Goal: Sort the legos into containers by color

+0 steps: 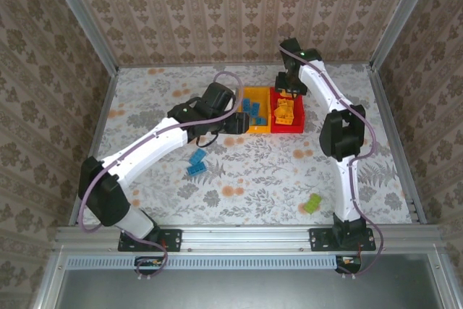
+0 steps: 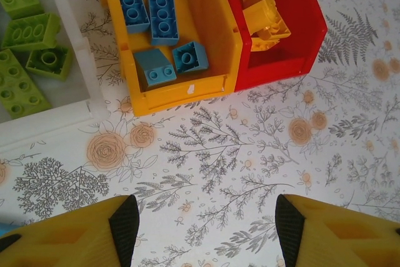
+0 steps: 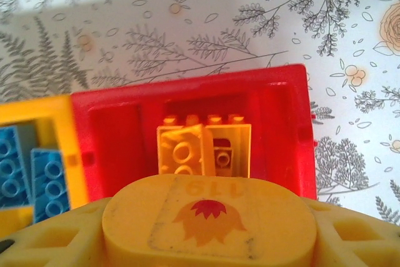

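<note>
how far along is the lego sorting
Done: lime green plastic bricks in the white plastic bin, blue bricks in the yellow bin, yellow bricks in the red bin. In hand: left pincer open, empty. Left: loose blue bricks and one green brick on the table.

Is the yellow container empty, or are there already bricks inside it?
Not empty. The yellow container holds at least four blue bricks, seen from the left wrist camera; no other colour shows in it.

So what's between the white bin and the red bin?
The yellow bin, holding blue legos, sits between the white bin and red bin in the left wrist view.
</note>
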Robot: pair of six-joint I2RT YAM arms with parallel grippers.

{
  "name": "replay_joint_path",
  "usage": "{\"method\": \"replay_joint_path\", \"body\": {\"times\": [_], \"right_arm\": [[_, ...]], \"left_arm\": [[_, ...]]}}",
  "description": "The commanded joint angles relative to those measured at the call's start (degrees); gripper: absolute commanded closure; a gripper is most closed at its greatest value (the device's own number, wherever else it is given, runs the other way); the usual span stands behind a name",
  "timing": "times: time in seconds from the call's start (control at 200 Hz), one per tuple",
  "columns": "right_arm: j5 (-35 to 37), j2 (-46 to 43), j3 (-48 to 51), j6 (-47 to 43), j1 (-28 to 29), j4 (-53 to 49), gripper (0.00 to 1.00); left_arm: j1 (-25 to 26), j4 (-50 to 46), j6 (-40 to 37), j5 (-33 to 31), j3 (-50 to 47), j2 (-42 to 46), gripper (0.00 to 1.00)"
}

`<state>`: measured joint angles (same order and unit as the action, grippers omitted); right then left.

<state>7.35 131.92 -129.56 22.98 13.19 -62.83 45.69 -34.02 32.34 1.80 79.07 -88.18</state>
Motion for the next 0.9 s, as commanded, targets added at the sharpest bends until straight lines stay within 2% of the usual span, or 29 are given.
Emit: {"method": "replay_joint_path", "body": {"times": [0.0, 0.33, 0.51, 0.72, 0.895], "right_arm": [[-1.6, 3.1, -4.6, 1.6, -0.6, -6.0, 0.38], [-4.3, 3.1, -5.5, 1.5, -0.4, -5.0, 0.23], [-3.9, 0.2, -6.2, 1.9, -0.2, -5.4, 0.22], [-0.8, -9.6, -3.4, 2.2, -0.4, -5.2, 0.28], [3.0, -25.2, 10.5, 6.1, -1.7, -3.6, 0.27]], "left_arm": [[0.3, 0.7, -2.2, 1.3, 2.7, -1.2, 0.37], [2.7, 1.1, -8.4, 4.4, 6.0, -7.7, 0.35], [4.2, 0.9, -11.0, 5.8, 7.7, -10.7, 0.34], [10.2, 0.9, -18.6, 8.6, 11.9, -16.0, 0.30], [17.8, 0.2, -24.5, 8.5, 15.9, -22.5, 0.26]]}}
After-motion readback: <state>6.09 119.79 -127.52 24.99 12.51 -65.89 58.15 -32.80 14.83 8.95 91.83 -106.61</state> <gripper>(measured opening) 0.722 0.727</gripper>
